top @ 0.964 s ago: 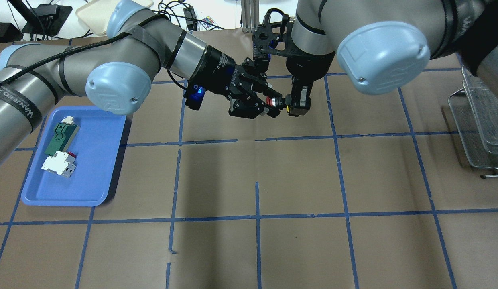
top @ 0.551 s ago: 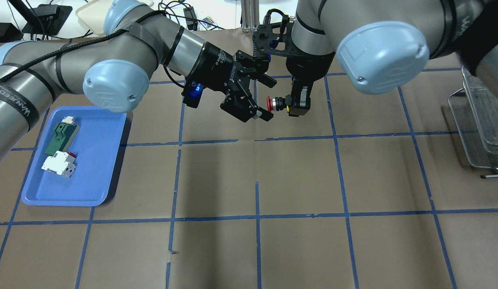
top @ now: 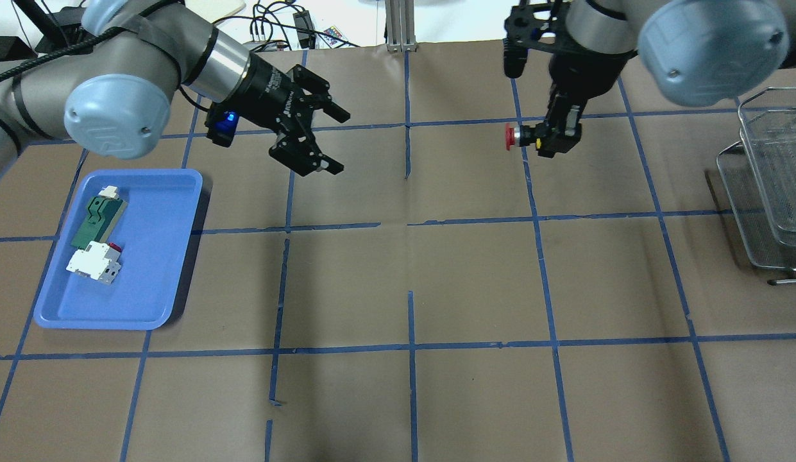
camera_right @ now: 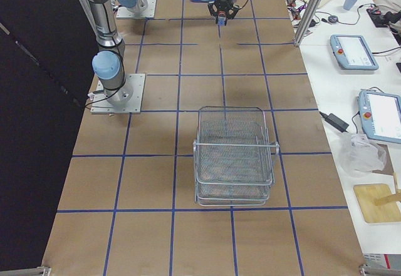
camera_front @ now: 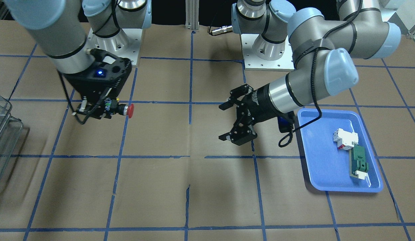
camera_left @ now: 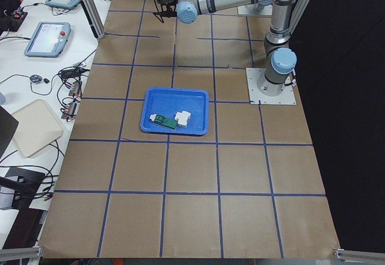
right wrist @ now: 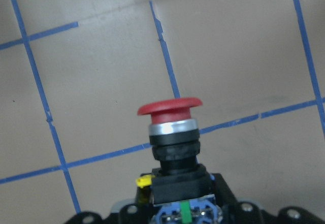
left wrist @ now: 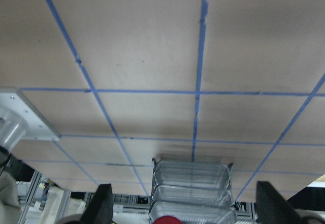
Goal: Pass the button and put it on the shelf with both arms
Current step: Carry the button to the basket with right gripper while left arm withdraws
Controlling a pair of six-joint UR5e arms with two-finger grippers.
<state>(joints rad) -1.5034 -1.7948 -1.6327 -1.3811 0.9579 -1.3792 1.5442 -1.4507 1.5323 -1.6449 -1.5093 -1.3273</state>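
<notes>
Two tools, we are seeing, have parted: left tool [top: 340,144] gaping, right tool [top: 555,138] clamping button [top: 518,136], shelf [top: 773,173] well apart.

Two arms [top: 147,58] [top: 596,25] — one button [top: 519,136] (one shelf [camera_right: 235,144])

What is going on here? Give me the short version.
The right gripper is shut on the button and holds it above the table, red head pointing sideways toward the left arm. The left gripper is open and empty, well apart from the button, so the hand-over looks done. The button is not yet on the shelf at the table's right end; that step remains. A white-and-red breaker block and a green part lie in the blue tray.
</notes>
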